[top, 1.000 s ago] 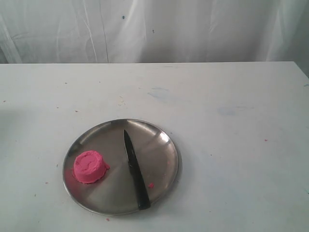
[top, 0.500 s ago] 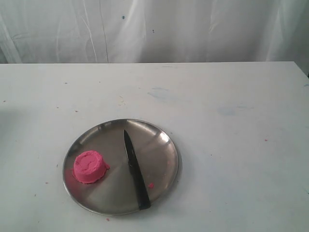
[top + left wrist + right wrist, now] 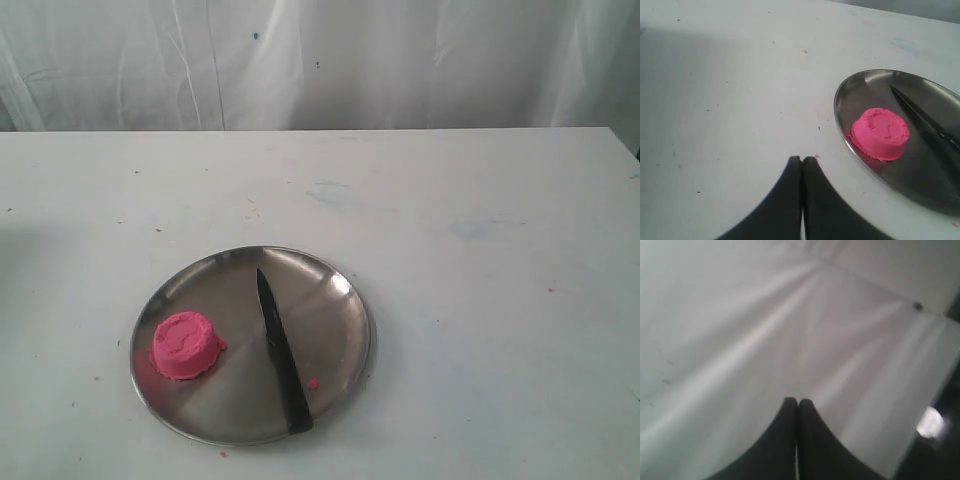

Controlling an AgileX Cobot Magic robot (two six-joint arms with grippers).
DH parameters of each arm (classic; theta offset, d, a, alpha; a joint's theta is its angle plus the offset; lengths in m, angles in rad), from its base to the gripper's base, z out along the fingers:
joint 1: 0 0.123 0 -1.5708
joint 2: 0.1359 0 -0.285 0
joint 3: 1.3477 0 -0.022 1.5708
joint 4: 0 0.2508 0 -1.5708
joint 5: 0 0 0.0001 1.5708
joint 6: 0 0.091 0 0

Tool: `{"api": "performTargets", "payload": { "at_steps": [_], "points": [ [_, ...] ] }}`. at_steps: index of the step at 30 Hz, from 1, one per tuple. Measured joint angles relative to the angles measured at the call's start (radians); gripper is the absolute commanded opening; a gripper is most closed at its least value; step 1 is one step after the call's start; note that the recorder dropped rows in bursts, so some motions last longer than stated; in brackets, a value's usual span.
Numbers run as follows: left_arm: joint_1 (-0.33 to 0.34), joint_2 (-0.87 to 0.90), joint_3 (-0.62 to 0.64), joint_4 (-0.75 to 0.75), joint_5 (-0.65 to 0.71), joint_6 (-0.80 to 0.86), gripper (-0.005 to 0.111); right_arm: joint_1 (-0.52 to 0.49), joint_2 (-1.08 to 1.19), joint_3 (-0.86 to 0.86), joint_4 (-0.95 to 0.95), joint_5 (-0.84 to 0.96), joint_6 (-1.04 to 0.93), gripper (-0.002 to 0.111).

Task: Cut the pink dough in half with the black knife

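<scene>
Dough and knife on steel plate (image 3: pixel 352 312) near desk's front edge. Pink dough (image 3: pixel 186 346): soft, deformable. Black knife (image 3: pixel 282 352): stiff, light, best gripped by handle. Left gripper (image 3: pixel 801 161) and right gripper (image 3: pixel 798 402): fingers pressed together, empty.

Round steel plate (image 3: pixel 345 300) on white table (image 3: pixel 480 250); pink crumb (image 3: pixel 313 383) on plate; white curtain (image 3: pixel 400 60) behind.

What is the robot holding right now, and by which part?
Nothing. Both the left gripper and right gripper are shut on nothing; the knife and pink dough lie untouched on the plate.
</scene>
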Motion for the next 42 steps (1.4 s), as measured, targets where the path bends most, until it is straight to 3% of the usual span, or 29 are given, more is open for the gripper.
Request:
{"api": "performTargets", "payload": {
  "at_steps": [3, 4, 5, 6, 7, 8, 9, 10, 12, 16, 18, 22, 26, 31, 35, 42],
  "points": [
    [0.0, 0.0, 0.0, 0.0, 0.0, 0.0, 0.0, 0.0, 0.161, -0.021, 0.075, 0.429, -0.108, 0.0],
    [0.0, 0.0, 0.0, 0.0, 0.0, 0.0, 0.0, 0.0, 0.26, -0.024, 0.206, 0.608, -0.318, 0.0],
    [0.0, 0.0, 0.0, 0.0, 0.0, 0.0, 0.0, 0.0, 0.294, -0.024, 0.284, 0.66, -0.428, 0.0],
    [0.0, 0.0, 0.0, 0.0, 0.0, 0.0, 0.0, 0.0, 0.372, -0.024, 0.542, 0.748, -0.714, 0.0],
    [0.0, 0.0, 0.0, 0.0, 0.0, 0.0, 0.0, 0.0, 0.399, -0.024, 0.666, 0.785, -0.823, 0.0],
    [0.0, 0.0, 0.0, 0.0, 0.0, 0.0, 0.0, 0.0, 0.461, -0.024, 0.999, 0.867, -1.068, 0.0],
    [0.0, 0.0, 0.0, 0.0, 0.0, 0.0, 0.0, 0.0, 0.484, -0.024, 1.173, 0.901, -1.177, 0.0],
    [0.0, 0.0, 0.0, 0.0, 0.0, 0.0, 0.0, 0.0, 0.539, -0.024, 1.519, 0.988, -1.401, 0.0],
    [0.0, 0.0, 0.0, 0.0, 0.0, 0.0, 0.0, 0.0, 0.6, -0.024, 1.989, 1.088, -1.711, 0.0],
    [0.0, 0.0, 0.0, 0.0, 0.0, 0.0, 0.0, 0.0, 0.605, -0.024, 2.807, 1.11, -2.103, 0.0],
    [0.0, 0.0, 0.0, 0.0, 0.0, 0.0, 0.0, 0.0, 0.596, -0.024, 3.013, 1.055, -2.169, 0.0],
    [0.0, 0.0, 0.0, 0.0, 0.0, 0.0, 0.0, 0.0, 0.594, -0.024, 3.083, 0.956, -2.189, 0.0],
    [0.0, 0.0, 0.0, 0.0, 0.0, 0.0, 0.0, 0.0, 0.594, -0.024, 2.957, 0.921, -2.159, 0.002],
    [0.0, 0.0, 0.0, 0.0, 0.0, 0.0, 0.0, 0.0, 0.612, -0.024, 2.727, 0.923, -2.04, 0.024],
    [0.0, 0.0, 0.0, 0.0, 0.0, 0.0, 0.0, 0.02, 0.646, -0.024, 2.67, 0.949, -2.024, 0.044],
    [0.0, 0.0, 0.0, 0.0, 0.0, 0.0, 0.0, 0.154, 0.768, -0.024, 2.626, 0.948, -2.024, 0.051]
  ]
}}
